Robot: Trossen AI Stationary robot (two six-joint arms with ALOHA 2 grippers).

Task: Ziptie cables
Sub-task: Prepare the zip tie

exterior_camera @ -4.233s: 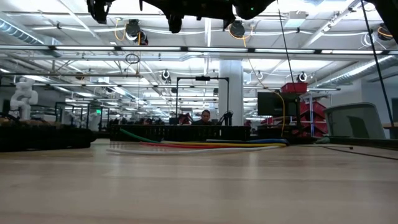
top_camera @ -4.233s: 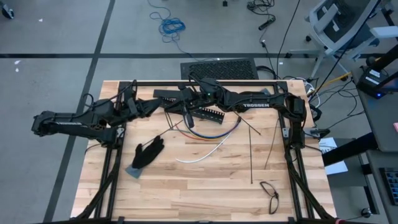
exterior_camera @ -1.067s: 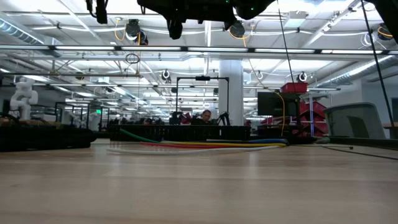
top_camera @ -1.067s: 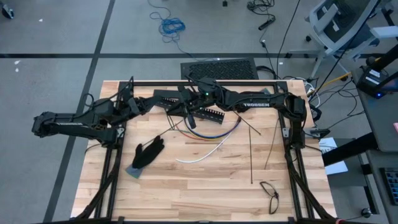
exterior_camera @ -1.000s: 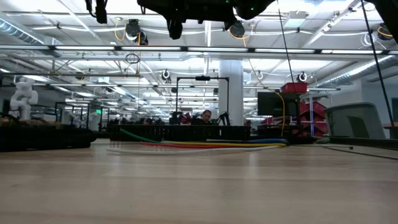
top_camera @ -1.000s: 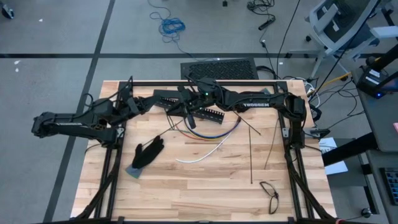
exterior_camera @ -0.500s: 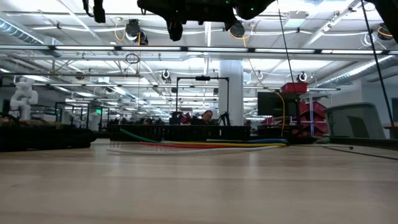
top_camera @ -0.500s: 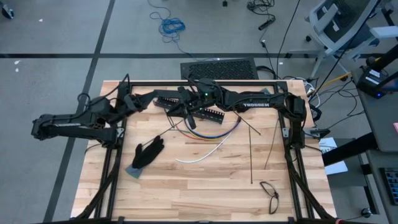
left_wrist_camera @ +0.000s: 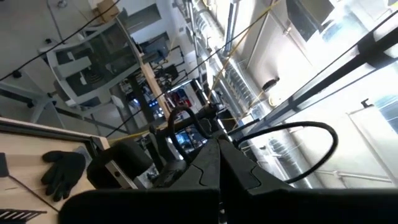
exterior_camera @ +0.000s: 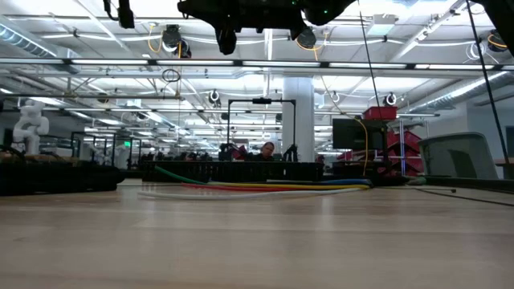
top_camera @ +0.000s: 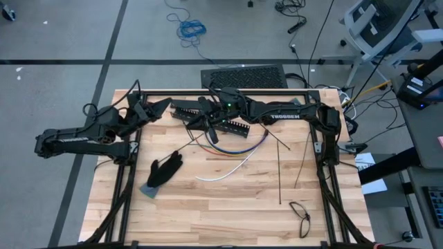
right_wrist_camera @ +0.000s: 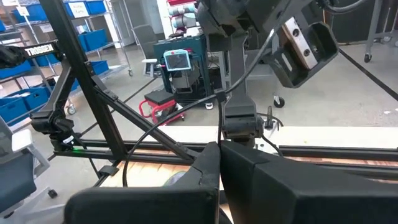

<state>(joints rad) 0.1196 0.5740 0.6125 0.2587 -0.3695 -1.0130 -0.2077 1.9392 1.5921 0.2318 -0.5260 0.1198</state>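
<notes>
I have my right gripper (top_camera: 205, 128) closed with its fingers pressed together and holding a thin black zip tie; it hangs above the bench near the middle of the far edge, just over the long black slotted plastic bar (top_camera: 220, 122). My left gripper (top_camera: 164, 105) is likewise closed on the tie, raised near the far left corner of the pale wooden butcher-block bench (top_camera: 208, 207), well clear of the work.

The bundle of thin flexible cables (top_camera: 239, 146), purple, blue, yellow, red and white, lies flat on the bench just on the near side of the slotted bar, untied. From above its long axis runs roughly along the far edge, bowed into a shallow arc: one end sits near the bar under my right gripper, the other sweeps up toward the far right. A white strand trails off toward the bench's middle. In the low view the cables (exterior_camera: 257, 186) lie side by side along the bar.

I judge no tie is on yet, so I am at the start. The tie I need is already in hand, up in the air between my grippers. A black work glove (top_camera: 162, 171) lies toward the left edge.
</notes>
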